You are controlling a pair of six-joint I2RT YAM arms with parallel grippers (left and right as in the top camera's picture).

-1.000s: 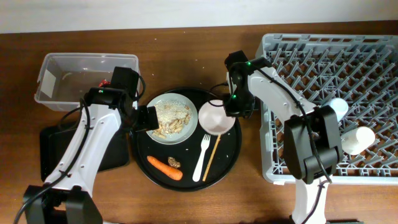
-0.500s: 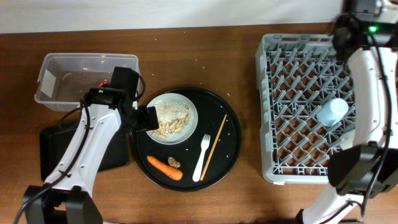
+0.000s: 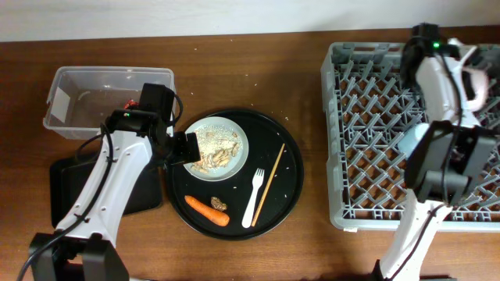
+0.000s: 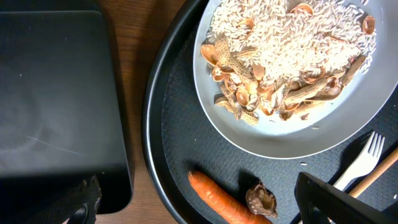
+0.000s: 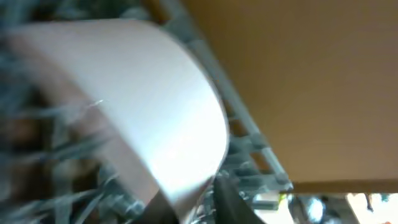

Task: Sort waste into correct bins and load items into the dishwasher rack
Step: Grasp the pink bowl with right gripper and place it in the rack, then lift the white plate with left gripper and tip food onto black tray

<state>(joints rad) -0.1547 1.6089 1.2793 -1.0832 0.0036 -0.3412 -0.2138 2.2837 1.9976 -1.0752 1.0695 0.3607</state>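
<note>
While right pincer holds pink bowl over dishwasher rack, left pincer hovers.
Left fingers stand wide beside white round plate bearing food scraps; right wrist view is blurred.

Bare worktop runs open between the round tray and the rack. The rack's 3 o'clock side is blocked by the right arm; the left arm crowds the tray's 9 o'clock edge.

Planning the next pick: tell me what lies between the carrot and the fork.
A brown lump sits between carrot and fork, clearest in the left wrist view.
</note>
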